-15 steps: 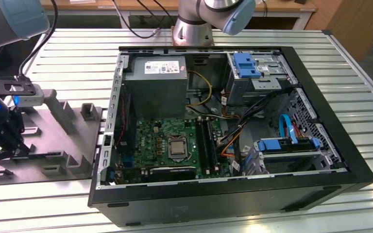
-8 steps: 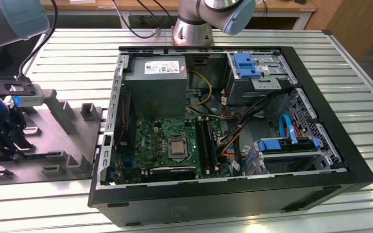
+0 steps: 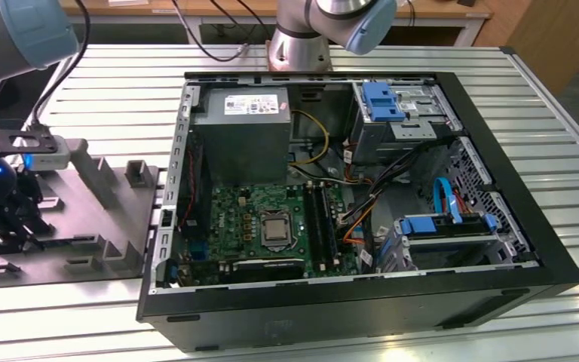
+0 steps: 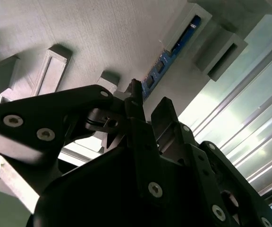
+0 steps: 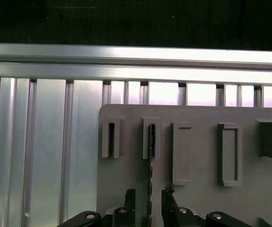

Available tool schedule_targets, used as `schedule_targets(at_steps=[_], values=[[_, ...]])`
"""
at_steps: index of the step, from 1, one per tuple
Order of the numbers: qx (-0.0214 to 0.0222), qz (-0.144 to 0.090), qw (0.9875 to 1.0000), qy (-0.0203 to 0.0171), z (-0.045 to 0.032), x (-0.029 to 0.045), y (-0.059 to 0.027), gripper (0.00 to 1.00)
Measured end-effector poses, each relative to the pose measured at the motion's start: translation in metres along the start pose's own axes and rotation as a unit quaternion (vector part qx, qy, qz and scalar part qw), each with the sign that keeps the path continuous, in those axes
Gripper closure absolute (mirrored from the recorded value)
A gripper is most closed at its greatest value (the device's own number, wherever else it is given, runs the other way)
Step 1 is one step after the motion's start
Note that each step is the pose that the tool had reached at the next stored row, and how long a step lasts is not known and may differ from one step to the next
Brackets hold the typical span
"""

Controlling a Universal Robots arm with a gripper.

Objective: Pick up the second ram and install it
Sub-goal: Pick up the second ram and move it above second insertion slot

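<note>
Exterior view: got an open black computer case point(image 3: 531, 256) on the slatted metal table point(image 3: 118, 75), green motherboard point(image 3: 239, 219) inside — can't tell whether any slot is filled. Grey slotted holder plate point(image 3: 108, 219) just beside the case, on the exterior view's left.

Second wrist view: thin bluish-green ram stick point(image 4: 168, 56) standing on edge in a holder plate slot, black two-finger gripper point(image 4: 149, 97) right at its near end.

First wrist view: looks partly open, straddling the ram stick point(image 5: 151, 142) with a gap each side — clamped on nothing. Early days then: not grabbed, not lifted, whole install left.
</note>
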State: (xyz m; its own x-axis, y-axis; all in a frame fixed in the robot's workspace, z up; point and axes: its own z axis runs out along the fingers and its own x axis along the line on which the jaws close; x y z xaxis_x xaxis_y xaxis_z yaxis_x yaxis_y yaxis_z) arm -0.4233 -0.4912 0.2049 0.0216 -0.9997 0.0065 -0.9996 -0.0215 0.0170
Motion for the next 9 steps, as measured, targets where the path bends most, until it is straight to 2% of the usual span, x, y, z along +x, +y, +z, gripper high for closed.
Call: schedule_targets(at_steps=[4, 9], values=[[0.0008, -0.007, 1.0, -0.0003, 0.0022, 0.0, 0.0002, 0.64], [0.0036, -0.009, 1.0, -0.0025, 0.0053, -0.0002, 0.0051, 0.64]])
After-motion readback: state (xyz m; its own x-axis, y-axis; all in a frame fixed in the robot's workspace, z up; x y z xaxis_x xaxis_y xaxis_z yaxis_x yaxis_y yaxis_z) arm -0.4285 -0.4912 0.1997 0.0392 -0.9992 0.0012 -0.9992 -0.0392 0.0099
